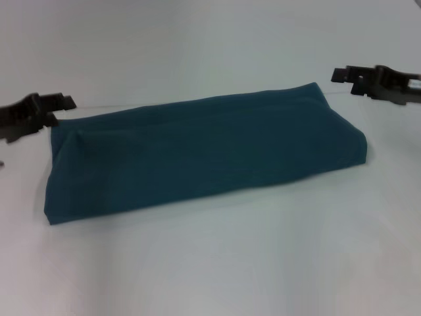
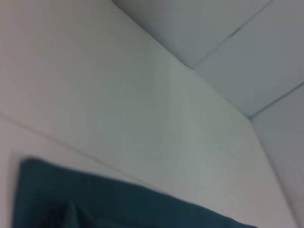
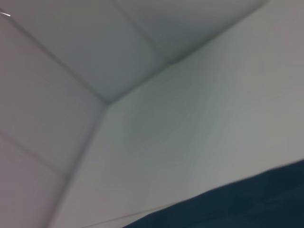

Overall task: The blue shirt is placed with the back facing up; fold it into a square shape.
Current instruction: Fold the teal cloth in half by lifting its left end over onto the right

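The left gripper (image 1: 62, 103), a dark claw at the left edge of the head view, hovers just beside the far left corner of the cloth; its fingers are apart. The right gripper (image 1: 339, 75) hangs by the far right corner, clear of the fabric, and it is open too. Neither appears to hold anything. Between them, the dark teal-blue cotton shirt (image 1: 204, 155) lies on the plain white table (image 1: 217, 263) as a long, flat rectangle, plain side up. Judging by that shape, the lengthwise folds are done; at least 1 crosswise fold seems left to make a square.
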### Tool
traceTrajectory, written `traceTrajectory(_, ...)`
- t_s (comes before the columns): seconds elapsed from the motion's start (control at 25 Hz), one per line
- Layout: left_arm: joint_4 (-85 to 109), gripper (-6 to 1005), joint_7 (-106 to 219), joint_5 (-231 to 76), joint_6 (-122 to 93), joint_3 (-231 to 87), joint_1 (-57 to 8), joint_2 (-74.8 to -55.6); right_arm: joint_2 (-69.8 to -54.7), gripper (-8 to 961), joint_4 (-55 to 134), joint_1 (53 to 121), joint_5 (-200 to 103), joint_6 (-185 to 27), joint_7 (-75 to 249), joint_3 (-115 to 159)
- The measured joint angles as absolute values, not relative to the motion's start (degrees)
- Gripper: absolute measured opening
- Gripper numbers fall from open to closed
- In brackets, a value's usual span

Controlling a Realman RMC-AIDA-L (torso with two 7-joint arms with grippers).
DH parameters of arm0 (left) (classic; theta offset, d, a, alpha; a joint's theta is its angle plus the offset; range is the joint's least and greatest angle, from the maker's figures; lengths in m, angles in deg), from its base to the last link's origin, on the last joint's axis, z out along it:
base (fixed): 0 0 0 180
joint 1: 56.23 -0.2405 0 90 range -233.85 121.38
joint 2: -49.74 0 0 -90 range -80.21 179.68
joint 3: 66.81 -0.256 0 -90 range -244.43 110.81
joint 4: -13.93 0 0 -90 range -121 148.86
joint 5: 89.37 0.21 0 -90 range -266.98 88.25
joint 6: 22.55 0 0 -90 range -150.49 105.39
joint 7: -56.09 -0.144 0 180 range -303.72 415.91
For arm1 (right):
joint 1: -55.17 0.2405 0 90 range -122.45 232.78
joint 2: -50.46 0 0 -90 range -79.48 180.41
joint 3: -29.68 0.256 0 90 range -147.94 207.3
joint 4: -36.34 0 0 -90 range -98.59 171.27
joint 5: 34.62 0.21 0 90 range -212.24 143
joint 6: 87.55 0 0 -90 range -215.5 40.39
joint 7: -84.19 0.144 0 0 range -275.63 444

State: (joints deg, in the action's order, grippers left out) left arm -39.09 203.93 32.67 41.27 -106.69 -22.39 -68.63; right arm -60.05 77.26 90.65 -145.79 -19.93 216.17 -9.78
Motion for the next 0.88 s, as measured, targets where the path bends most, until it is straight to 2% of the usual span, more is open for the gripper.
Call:
traceTrajectory(0.2, -35.96, 574, 200.85, 23.04, 45.26, -106.62, -27.59, -69.44, -60.85, 762, 75.78, 83.69, -137.67, -8.55, 209.94, -7.8)
traceTrajectory(0.4, -29.94, 571, 196.63, 15.69, 47.08, -106.31, -31.44, -69.93, -60.9, 760, 71.6, 79.48, -136.98, -2.06, 206.35, -5.6)
traceTrajectory(0.64, -22.38, 572, 193.87, 14.17, 45.75, -104.5, -32.53, -69.44, -60.51, 761, 69.64, 78.2, -137.95, -1.1, 205.35, -5.77)
traceTrajectory(0.88, -19.44, 569, 193.69, 14.42, 40.0, -104.62, -32.38, -70.01, -61.12, 761, 69.61, 78.76, -138.86, -1.39, 205.24, -5.89)
